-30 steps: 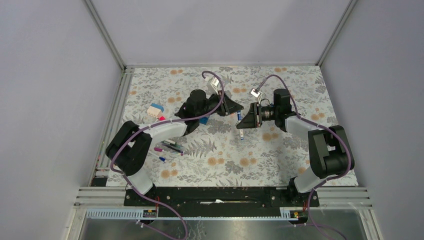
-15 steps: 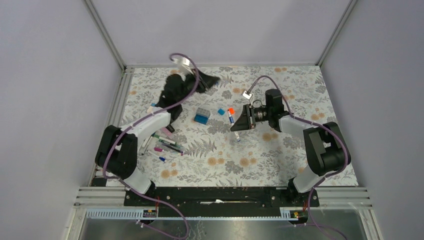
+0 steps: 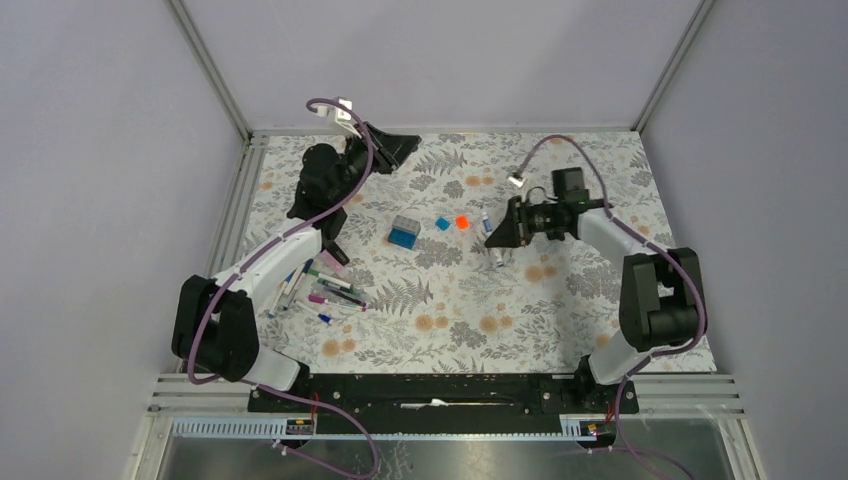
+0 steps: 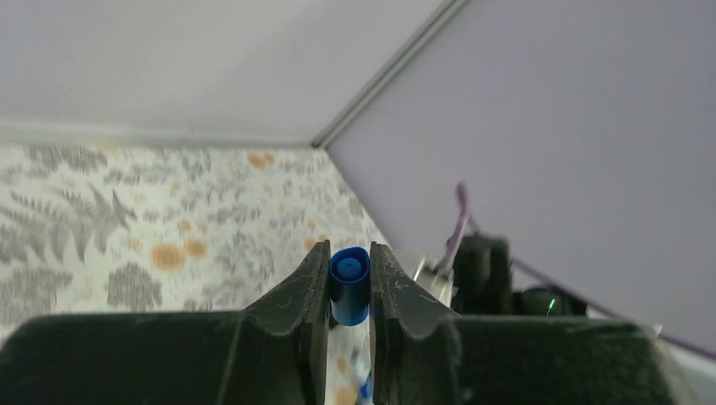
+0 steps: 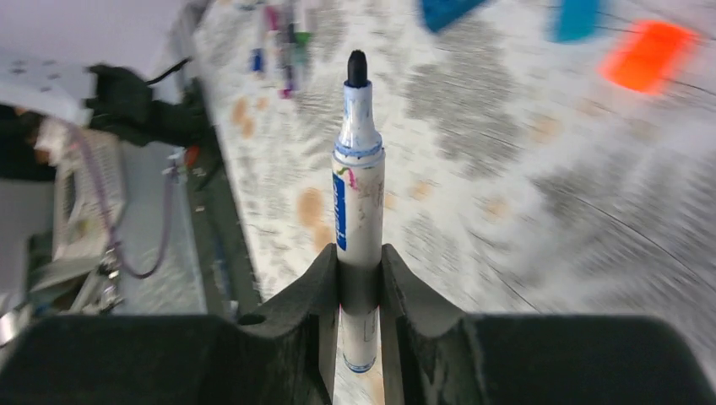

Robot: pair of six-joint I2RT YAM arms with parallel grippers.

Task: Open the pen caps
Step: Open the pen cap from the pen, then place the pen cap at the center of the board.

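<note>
In the left wrist view my left gripper (image 4: 349, 253) is shut on a small blue pen cap (image 4: 349, 283), its closed end facing the camera. From above, that gripper (image 3: 405, 142) hangs over the back left of the table. My right gripper (image 5: 359, 257) is shut on a white marker (image 5: 358, 194) whose dark tip is bare and points away. In the top view the right gripper (image 3: 495, 238) is near the table's middle, with the marker (image 3: 497, 259) sticking out of it. A loose blue cube (image 3: 442, 223) and an orange cube (image 3: 462, 222) lie just left of it.
A blue-and-grey block (image 3: 404, 231) stands left of the loose cubes. Several pens (image 3: 322, 285) lie in a cluster at the left, under the left arm's forearm. The floral mat (image 3: 600, 180) ends at metal rails on the left and at the enclosure's back wall.
The two grippers, together at the centre a second ago, have parted. The left one swung up and back-left with the blue cap; the right one shifted right with the uncapped marker.
</note>
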